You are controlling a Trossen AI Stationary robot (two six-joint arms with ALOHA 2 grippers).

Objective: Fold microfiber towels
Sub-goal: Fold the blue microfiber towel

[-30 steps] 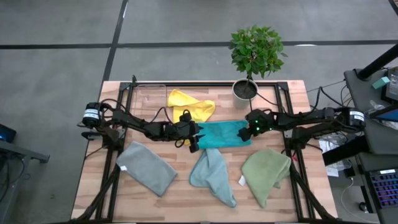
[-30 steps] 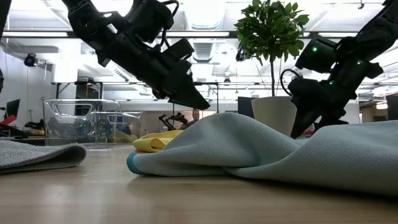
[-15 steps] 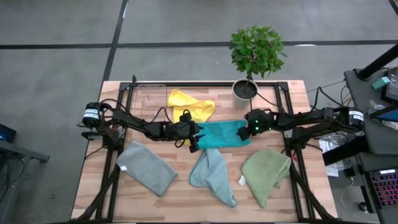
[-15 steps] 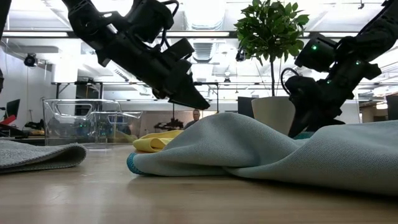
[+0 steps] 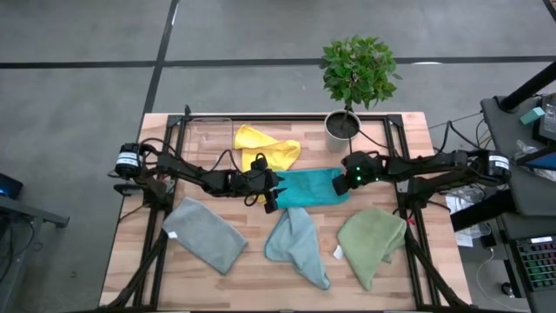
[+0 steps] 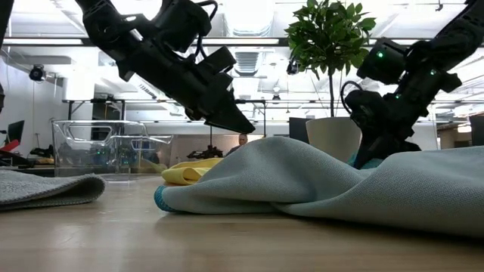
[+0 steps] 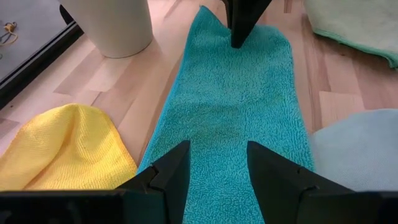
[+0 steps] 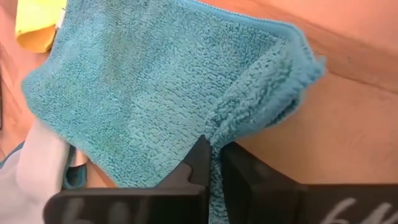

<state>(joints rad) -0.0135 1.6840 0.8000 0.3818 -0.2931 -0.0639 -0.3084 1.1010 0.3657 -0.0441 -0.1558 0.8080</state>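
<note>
A teal towel (image 5: pixel 308 187) lies flat on the middle of the table. My right gripper (image 5: pixel 345 184) is shut on its right end. My left gripper (image 7: pixel 217 174) stands open just above its left end, both fingers over the cloth; the low view shows it (image 6: pixel 243 125) clear of the table. Around it on the table lie a yellow towel (image 5: pixel 265 146) at the back, a grey towel (image 5: pixel 206 233) at the front left, a light blue towel (image 5: pixel 298 243) at the front middle and an olive green towel (image 5: pixel 372 242) at the front right. My right gripper pinches the teal towel's right end (image 8: pixel 219 127) between its two fingertips, near one corner. The fingers slant down from the table's right side. The cloth puckers up into a small ridge at the fingers; the remainder of the towel lies on the table.
A potted plant (image 5: pixel 342 124) stands at the back, just behind the right gripper. A clear plastic bin (image 6: pixel 106 147) shows at the far left in the low view. Black frame rails (image 5: pixel 174 139) run along the table's edges.
My right gripper has shut on the teal towel's right end, gathering the cloth there into a small pucker. The towel has stayed on the table.
</note>
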